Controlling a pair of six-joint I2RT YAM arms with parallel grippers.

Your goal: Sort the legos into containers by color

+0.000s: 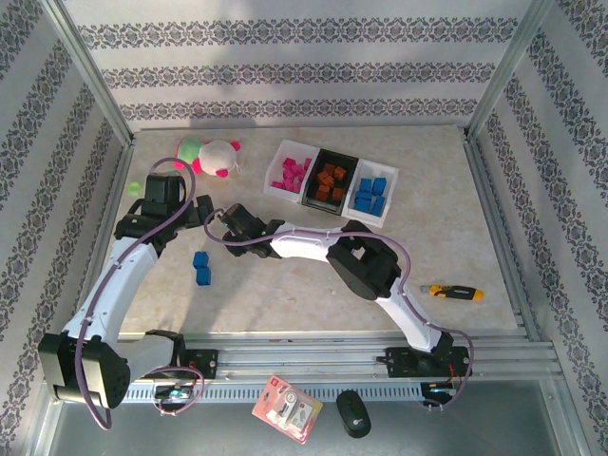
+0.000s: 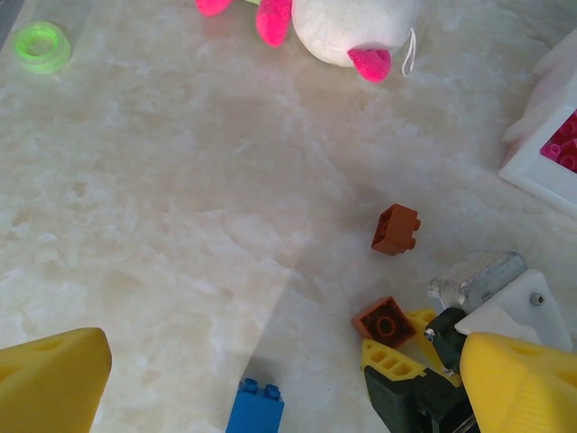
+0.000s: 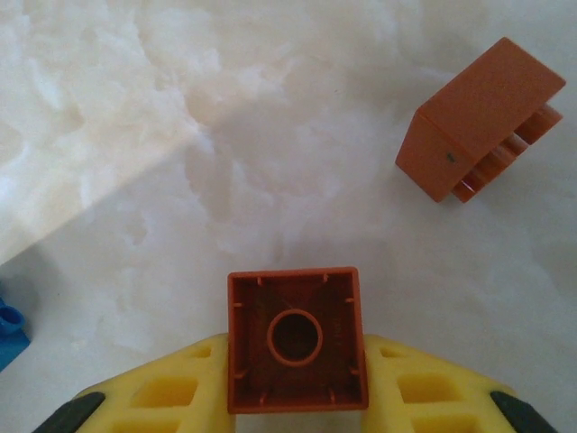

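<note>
Your right fingers [image 3: 180, 392] are clamped on the two sides of an orange-brown brick [image 3: 296, 338], which sits hollow side up between them. I cannot tell whether it has left the table [image 1: 446, 247]. Your left fingers [image 2: 54, 379] stand wide apart with nothing between them. The left gripper [image 2: 284, 352] hangs just beside the right gripper [image 2: 389, 332], well to the left of the black tray [image 1: 337, 157] and nearer the arm bases than it.

Most of the sorting looks done. The black tray holds a batch of orange-brown bricks. The white tray [image 1: 283, 147] touching its left side holds pink ones, and the white tray [image 1: 391, 176] touching its right side holds blue ones.

From what you can see, four legos are left, all on the table left of the black tray. One is the brick in your right grip. A second orange-brown brick [image 2: 397, 229] lies tipped on its side, a little closer to the black tray. Two blue bricks [image 1: 201, 267] sit one behind the other, farther from the black tray and toward the bases.

So I judge the pink group finished, with two orange-brown bricks due for the black tray and two blue for the white tray on its right. The plush toy [image 1: 214, 155] and green ring [image 2: 41, 45], farther left of the black tray, are not part of the sort.
</note>
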